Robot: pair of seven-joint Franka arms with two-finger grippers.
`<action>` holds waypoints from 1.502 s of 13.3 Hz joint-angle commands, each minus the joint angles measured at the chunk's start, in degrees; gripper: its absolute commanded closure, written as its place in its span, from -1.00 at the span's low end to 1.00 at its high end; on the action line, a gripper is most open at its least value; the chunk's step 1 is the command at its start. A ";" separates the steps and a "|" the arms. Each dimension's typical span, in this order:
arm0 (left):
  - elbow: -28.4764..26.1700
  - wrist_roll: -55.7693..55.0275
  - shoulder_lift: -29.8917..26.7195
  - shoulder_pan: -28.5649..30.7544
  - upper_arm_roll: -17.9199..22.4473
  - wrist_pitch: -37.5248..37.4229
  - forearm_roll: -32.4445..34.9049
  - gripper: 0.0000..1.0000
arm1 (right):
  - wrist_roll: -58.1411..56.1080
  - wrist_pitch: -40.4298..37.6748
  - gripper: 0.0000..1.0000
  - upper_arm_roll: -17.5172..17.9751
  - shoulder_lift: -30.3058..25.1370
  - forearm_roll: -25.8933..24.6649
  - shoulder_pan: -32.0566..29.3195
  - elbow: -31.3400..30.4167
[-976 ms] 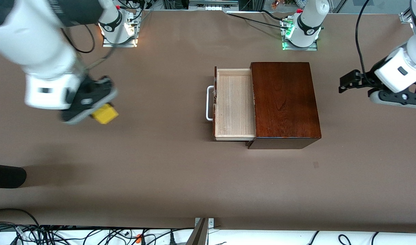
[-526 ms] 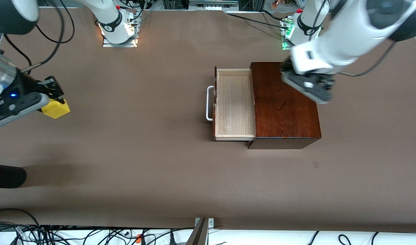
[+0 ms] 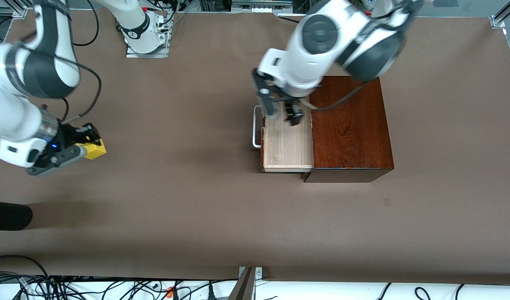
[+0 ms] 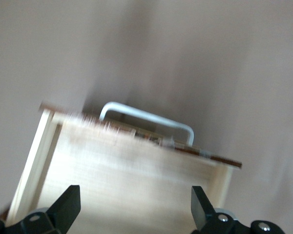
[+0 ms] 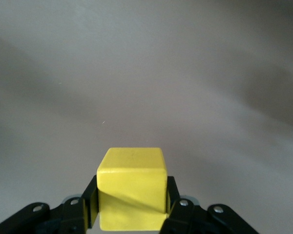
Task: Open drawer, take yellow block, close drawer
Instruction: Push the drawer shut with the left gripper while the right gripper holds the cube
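The drawer (image 3: 288, 146) is pulled out of the dark reddish-brown wooden box (image 3: 348, 125). Its pale interior shows nothing inside, and its white loop handle (image 3: 257, 129) points toward the right arm's end. My left gripper (image 3: 281, 112) is open and empty over the drawer, close to the handle. In the left wrist view its fingertips (image 4: 71, 204) frame the drawer floor (image 4: 127, 170) and the handle (image 4: 146, 117). My right gripper (image 3: 86, 146) is shut on the yellow block (image 3: 95, 150), high over the table at the right arm's end. The block (image 5: 132, 180) sits squarely between its fingers (image 5: 88, 200).
Brown table surface (image 3: 188, 200) lies all round the box. A dark object (image 3: 8, 214) pokes in at the table edge near the right arm's end. Cables run along the edge nearest the front camera.
My left arm has swung from its end of the table, across the box top, to over the open drawer. My right arm has shifted and lowered with the yellow block still held.
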 commanded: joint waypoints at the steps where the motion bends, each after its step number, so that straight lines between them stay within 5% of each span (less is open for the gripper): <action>1: 3.04 7.43 4.70 -5.39 0.59 3.57 5.91 -1.00 | 0.69 10.02 1.00 0.51 -2.76 1.36 0.70 -10.20; 8: 2.16 14.84 12.35 -10.06 0.59 7.27 15.06 -1.00 | 7.88 34.47 1.00 2.00 1.01 3.29 5.18 -25.33; 13: 1.90 12.29 14.38 -10.24 1.20 7.19 16.39 -1.00 | 11.77 39.06 1.00 4.20 6.64 8.72 5.45 -25.61; 20: 0.84 8.42 13.86 -9.45 1.47 3.59 22.00 -1.00 | 11.68 39.51 1.00 4.30 8.76 10.06 5.01 -25.34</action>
